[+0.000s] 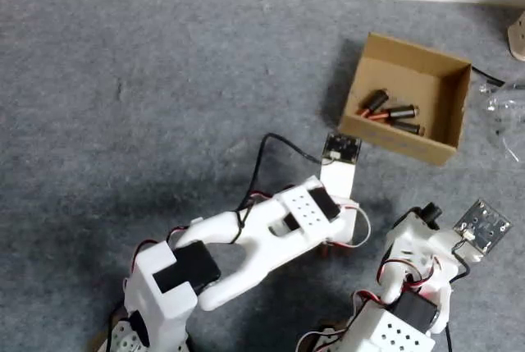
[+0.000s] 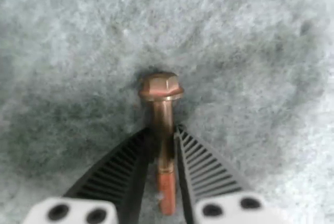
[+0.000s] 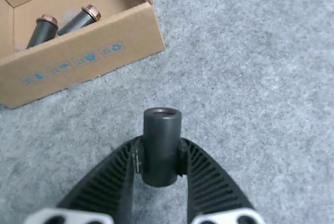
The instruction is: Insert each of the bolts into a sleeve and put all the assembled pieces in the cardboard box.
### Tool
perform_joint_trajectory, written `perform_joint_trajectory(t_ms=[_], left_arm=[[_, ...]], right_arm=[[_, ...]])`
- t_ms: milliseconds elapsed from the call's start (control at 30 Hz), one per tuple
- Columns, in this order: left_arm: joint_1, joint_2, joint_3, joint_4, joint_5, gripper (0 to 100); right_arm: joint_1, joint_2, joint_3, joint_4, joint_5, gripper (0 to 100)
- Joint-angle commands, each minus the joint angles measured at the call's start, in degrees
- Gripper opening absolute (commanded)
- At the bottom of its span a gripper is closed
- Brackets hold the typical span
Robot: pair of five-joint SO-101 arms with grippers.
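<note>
Your left gripper (image 2: 164, 130) is clamped on the shank of a copper-coloured hex-flange metal bolt (image 2: 161, 89). The bolt lies along the line of the fingers, head outward, over the grey felt table cover (image 2: 250, 51). That hold likely keeps its axis true to the wrist.

Your right gripper (image 3: 160, 141) pinches a dark grey cylindrical metal sleeve (image 3: 161, 125) by its lower half, apparently so the open bore stays free to take the bolt.

Near the right gripper stands the open brown cardboard box (image 1: 402, 145), close enough to serve as a drop-off.

The count: one loose bolt, one empty sleeve, one box, and three assembled pieces (image 1: 399, 112) lying side by side inside it.
</note>
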Motion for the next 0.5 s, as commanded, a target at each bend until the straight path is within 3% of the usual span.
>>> perform_joint_trajectory(t_ms=[0, 167, 333, 467], left_arm=[[-1.6, -4.5, 0.3, 1.1, -0.3, 1], [-7.7, -14.1, 3.3, 1.3, -1.7, 1], [-11.0, -24.2, 8.0, 1.1, -16.3, 1], [-11.3, -31.3, 13.9, -0.4, -18.3, 1]], right_arm=[[0.7, -0.8, -0.5, -2.2, 0.7, 0.5], [0.7, -0.8, -0.4, -2.2, 0.7, 0.5], [0.7, -0.8, -0.4, -2.2, 0.7, 0.5], [0.7, -0.8, -0.4, -2.2, 0.7, 0.5]])
